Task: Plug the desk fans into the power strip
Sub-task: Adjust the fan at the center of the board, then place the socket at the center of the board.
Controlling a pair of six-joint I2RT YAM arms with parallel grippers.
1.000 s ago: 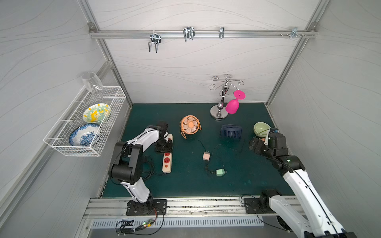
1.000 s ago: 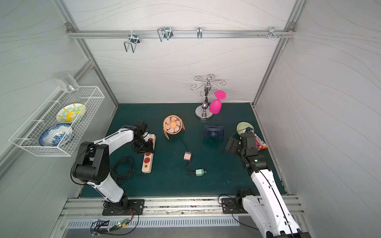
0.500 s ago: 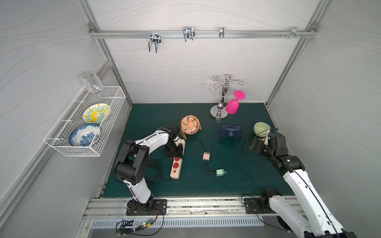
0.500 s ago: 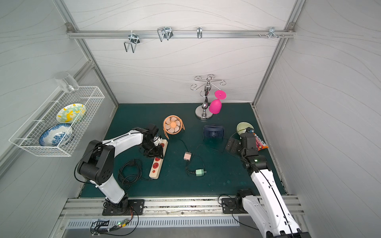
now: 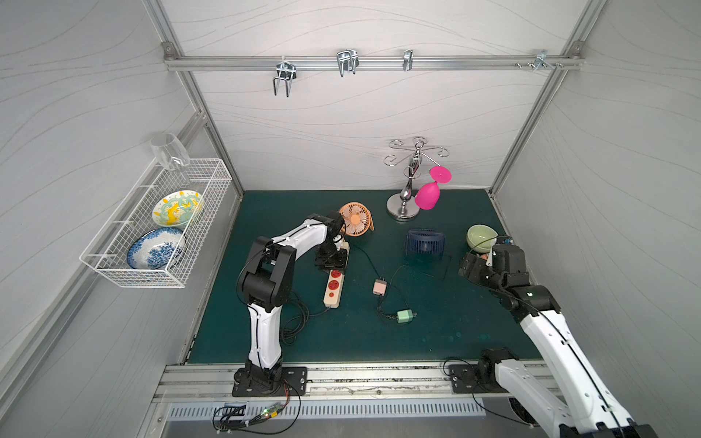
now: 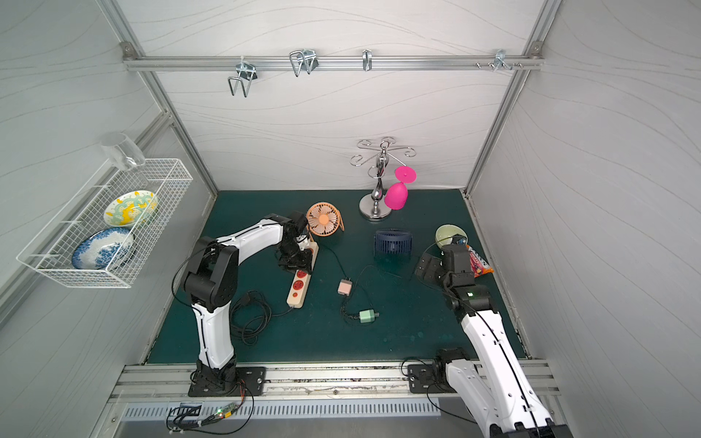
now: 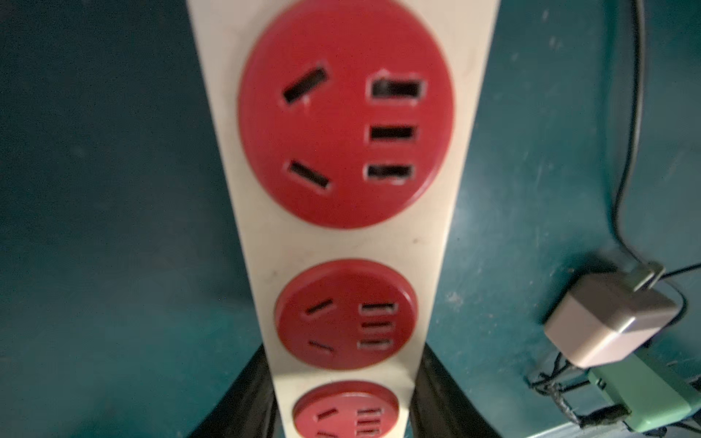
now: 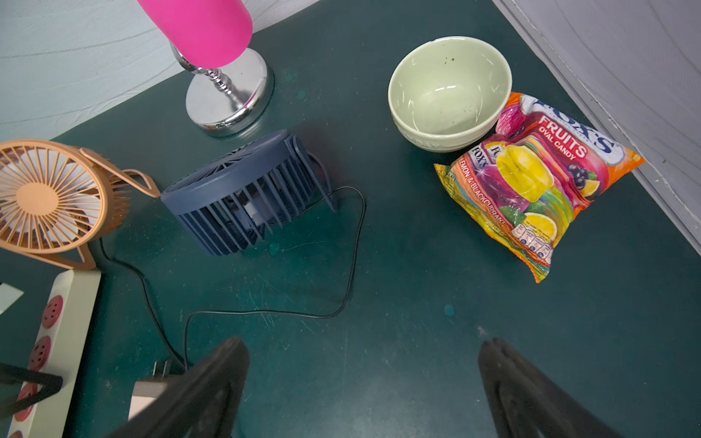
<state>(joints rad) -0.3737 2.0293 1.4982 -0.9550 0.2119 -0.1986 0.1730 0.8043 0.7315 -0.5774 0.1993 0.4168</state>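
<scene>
The green table (image 5: 436,341) fills a white-walled cell. Nearest us, a green plug (image 5: 404,316) and a pink plug (image 5: 379,286) lie loose, neither in a socket. Just beside them the power strip (image 5: 333,289) lies at an angle, its far end clamped by the left end effector (image 5: 332,261). The right end effector (image 5: 469,266) hangs spread wide, empty. Beyond stand the orange fan (image 5: 354,219) and the blue fan (image 5: 425,242). We judge the plugging itself not yet begun.
</scene>
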